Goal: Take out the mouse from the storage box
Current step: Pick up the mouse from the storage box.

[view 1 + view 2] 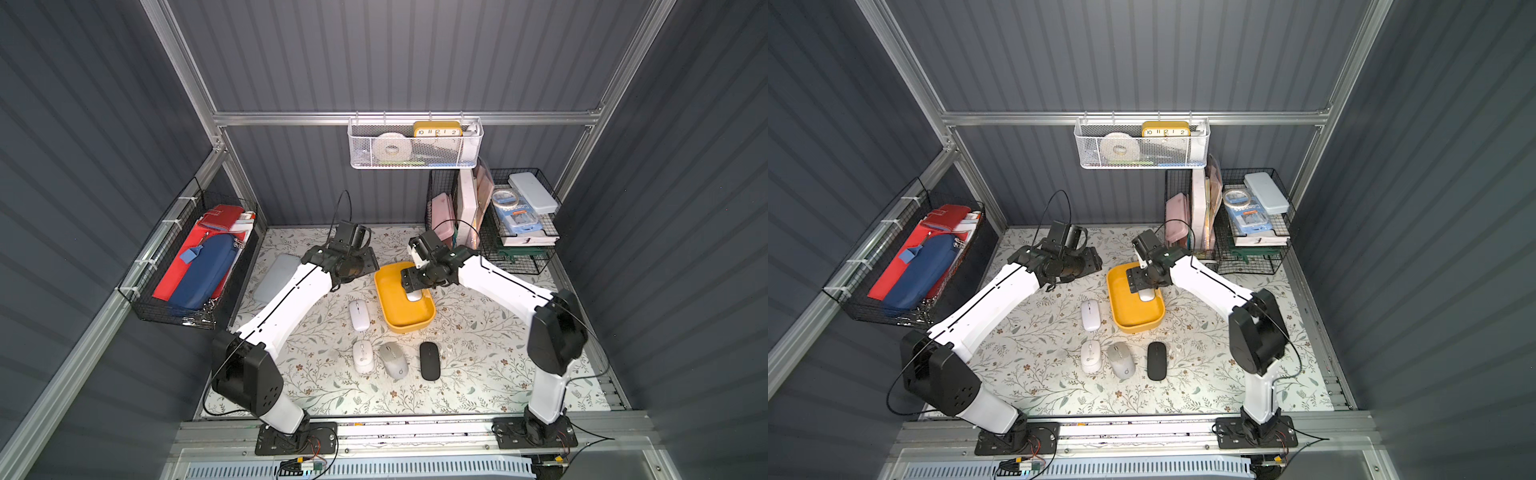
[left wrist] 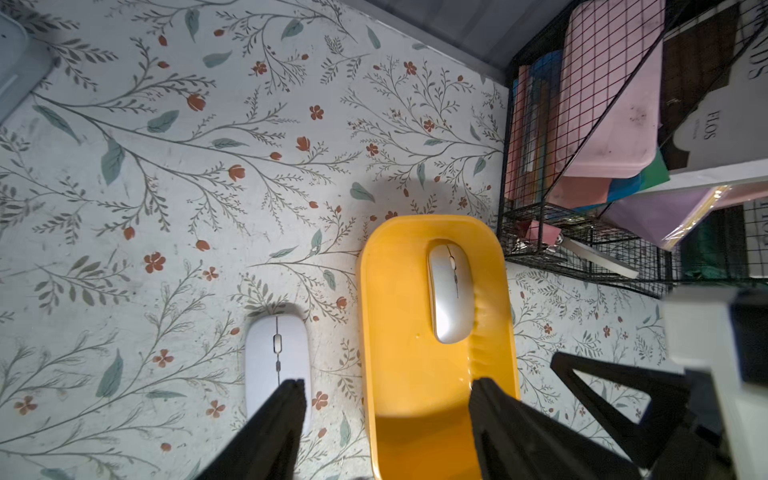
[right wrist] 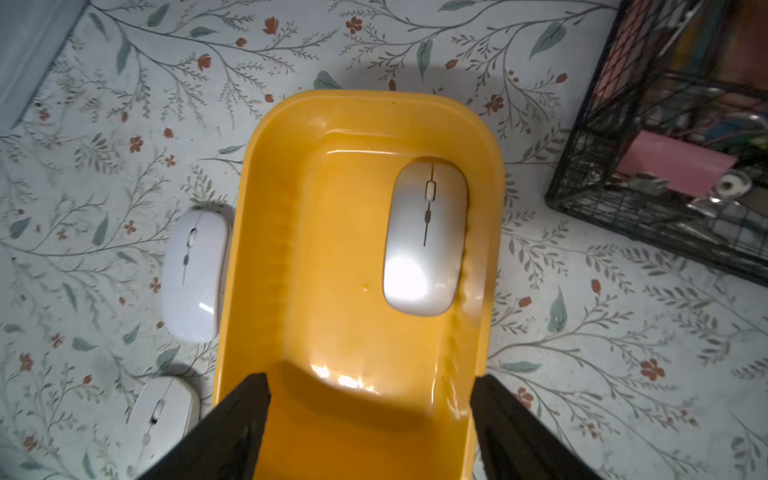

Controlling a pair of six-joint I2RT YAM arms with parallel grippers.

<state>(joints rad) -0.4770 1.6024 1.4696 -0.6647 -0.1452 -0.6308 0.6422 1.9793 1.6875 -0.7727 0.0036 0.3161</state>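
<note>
We are at the approach step: the flat silver-white wireless mouse [image 3: 426,237] lies inside the mustard-yellow rounded plastic storage box [image 3: 257,257], close against the long wall nearest the black wire basket [image 3: 665,187], not yet lifted. Our right pincer [image 3: 370,380] hangs above the box, released, with nothing between its jaws. Our left pincer [image 2: 386,382] is likewise spread and empty, over the floral-patterned bench [image 2: 166,166] by a white mouse [image 2: 276,353] lying just beside the box. Next, we judge, the right pincer must shift over the mouse, drop so its jaws straddle the narrow sides, one finger slipping into the thin gap at the wall, then clench and lift clear of the rim
</note>
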